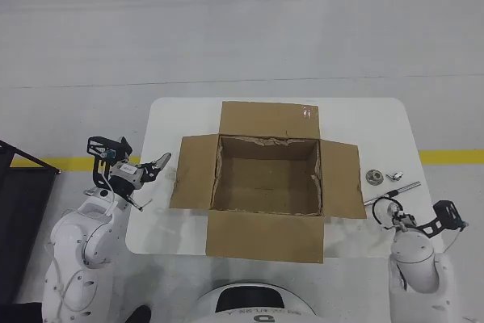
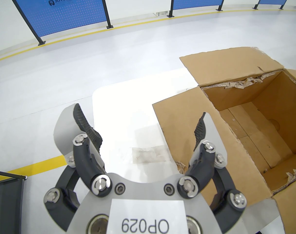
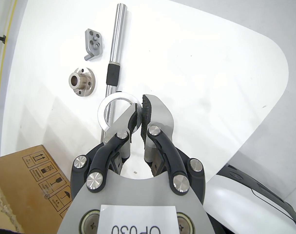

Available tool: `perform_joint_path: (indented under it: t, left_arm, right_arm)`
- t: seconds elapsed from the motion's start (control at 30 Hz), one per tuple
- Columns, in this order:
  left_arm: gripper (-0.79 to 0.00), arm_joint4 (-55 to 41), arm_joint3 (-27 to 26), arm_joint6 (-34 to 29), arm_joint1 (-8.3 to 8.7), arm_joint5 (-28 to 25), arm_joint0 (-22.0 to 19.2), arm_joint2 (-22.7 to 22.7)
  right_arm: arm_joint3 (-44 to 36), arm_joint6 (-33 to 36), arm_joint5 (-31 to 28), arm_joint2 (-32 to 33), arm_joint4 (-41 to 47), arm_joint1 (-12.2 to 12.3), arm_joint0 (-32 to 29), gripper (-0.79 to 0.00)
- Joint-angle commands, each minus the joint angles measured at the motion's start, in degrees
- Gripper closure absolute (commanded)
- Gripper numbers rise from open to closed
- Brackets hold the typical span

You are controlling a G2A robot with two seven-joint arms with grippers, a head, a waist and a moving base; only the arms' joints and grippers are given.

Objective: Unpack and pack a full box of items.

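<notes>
Right jaws on one ring [image 3: 101, 113]; one rod [image 3: 118, 32], flange [image 3: 83, 82], bracket [image 3: 94, 42].

"Where does the left arm [image 1: 88, 234] sit?"

"On the left, elbow bent. The left gripper [image 2: 140, 112] points right, its fingers [image 2: 88, 130] spread wide (nothing between them)."

"And the right arm [image 1: 415, 254]?"

"Near right, folded in close. The right gripper [image 3: 141, 102] angles downward, its pads pinched on the rim of a metal ring [image 3: 101, 114]."
</notes>
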Motion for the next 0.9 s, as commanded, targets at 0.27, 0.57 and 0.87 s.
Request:
perform_joint_path:
  t: [0.27,0.57,0.87]
  left_arm:
    - [-0.785,0.0,0.0,0.0,0.00,0.0,0.0,0.0]
    - [-0.785,0.0,0.0,0.0,0.00,0.0,0.0,0.0]
    - [-0.785,0.0,0.0,0.0,0.00,0.0,0.0,0.0]
  right_arm:
    - [0.4,3.2,4.5,-2.0,-4.3,0.3,2.7,-0.117]
    - [-10.5,-5.6,-6.1,4.0,14.5,-1.5,-7.7,-0.203]
    - [-13.9,-2.4,-18.8,6.4,23.7,-1.9,-14.9,-0.785]
